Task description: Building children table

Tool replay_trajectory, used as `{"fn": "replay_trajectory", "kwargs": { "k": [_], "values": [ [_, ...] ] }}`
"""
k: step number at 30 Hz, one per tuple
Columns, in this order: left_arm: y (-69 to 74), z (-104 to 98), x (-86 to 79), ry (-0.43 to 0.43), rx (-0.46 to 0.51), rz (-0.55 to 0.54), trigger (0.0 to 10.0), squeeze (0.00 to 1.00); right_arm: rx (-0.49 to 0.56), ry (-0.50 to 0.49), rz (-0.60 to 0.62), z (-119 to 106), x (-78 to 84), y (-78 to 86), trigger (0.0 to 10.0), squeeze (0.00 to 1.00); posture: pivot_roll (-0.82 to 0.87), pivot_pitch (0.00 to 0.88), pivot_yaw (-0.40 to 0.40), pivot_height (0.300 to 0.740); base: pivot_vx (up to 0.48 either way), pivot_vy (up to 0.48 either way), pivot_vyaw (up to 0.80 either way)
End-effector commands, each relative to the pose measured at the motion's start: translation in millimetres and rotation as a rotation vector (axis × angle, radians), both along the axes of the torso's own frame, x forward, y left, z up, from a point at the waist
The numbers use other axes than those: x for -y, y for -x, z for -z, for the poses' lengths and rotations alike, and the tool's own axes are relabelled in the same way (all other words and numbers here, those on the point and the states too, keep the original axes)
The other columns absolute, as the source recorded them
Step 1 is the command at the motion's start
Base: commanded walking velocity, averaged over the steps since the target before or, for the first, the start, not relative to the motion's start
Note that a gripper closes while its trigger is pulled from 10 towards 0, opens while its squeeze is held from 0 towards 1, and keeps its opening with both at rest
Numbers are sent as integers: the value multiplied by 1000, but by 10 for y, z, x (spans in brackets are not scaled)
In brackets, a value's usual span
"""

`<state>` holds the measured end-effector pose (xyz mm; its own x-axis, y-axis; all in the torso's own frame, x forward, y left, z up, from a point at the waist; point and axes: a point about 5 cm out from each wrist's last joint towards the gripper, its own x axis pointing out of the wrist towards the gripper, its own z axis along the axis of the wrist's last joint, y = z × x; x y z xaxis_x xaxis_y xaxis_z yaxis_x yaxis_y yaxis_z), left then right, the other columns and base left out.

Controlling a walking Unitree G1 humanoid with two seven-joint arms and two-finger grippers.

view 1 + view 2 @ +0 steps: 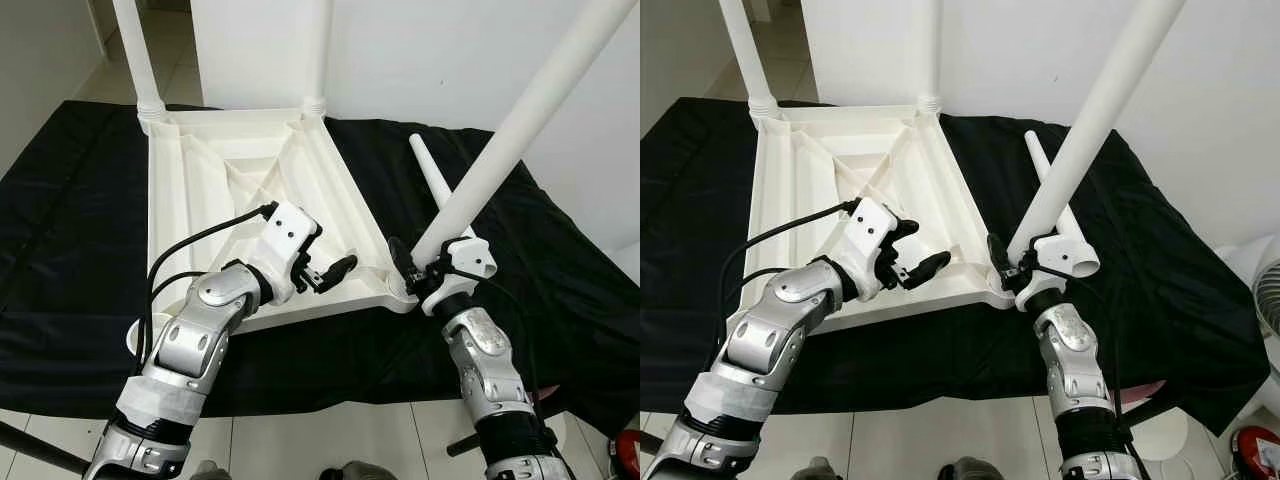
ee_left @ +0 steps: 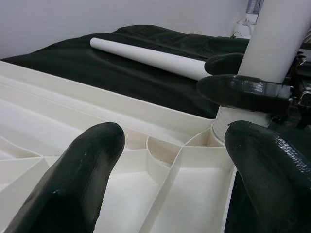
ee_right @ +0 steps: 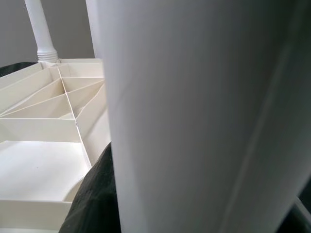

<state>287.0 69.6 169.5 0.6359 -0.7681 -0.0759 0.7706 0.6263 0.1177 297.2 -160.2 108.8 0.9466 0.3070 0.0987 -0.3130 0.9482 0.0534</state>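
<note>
The white table top (image 1: 200, 170) lies upside down on a black cloth (image 1: 70, 200). Two white legs (image 1: 135, 50) (image 1: 318, 50) stand in its far corners. My right gripper (image 1: 425, 262) is shut on a third leg (image 1: 510, 130), which leans up to the right with its foot at the near right corner socket (image 2: 228, 124). A fourth leg (image 1: 432, 175) lies loose on the cloth behind that corner. Just left of that corner my left gripper (image 1: 335, 255) hovers open over the table top's near rim, with nothing between its fingers (image 2: 87, 165).
A white wall rises behind the cloth-covered surface. Tiled floor shows at the front edge. A white fan (image 1: 1265, 300) and a red object (image 1: 1255, 445) stand on the floor to the right.
</note>
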Motion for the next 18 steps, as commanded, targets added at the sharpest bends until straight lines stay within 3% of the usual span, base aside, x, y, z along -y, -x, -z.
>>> {"fn": "replay_trajectory", "kwargs": {
  "k": [1,9,14,18],
  "values": [
    [-1,-35,17,7,7,-13,10000,0,-193,-29,47,311,25,34,10000,0,95,3,-65,740,0,0,0],
    [-3,-38,15,6,8,-14,10000,0,-217,-33,68,313,33,1,10000,0,96,3,-64,740,0,0,0],
    [-7,-46,10,4,12,-16,10000,0,-186,22,45,297,-11,17,10000,0,97,3,-64,740,0,0,0],
    [-4,-47,6,3,12,-16,10000,0,-173,4,82,258,-37,12,10000,0,97,6,-65,740,0,0,0]
  ]
}}
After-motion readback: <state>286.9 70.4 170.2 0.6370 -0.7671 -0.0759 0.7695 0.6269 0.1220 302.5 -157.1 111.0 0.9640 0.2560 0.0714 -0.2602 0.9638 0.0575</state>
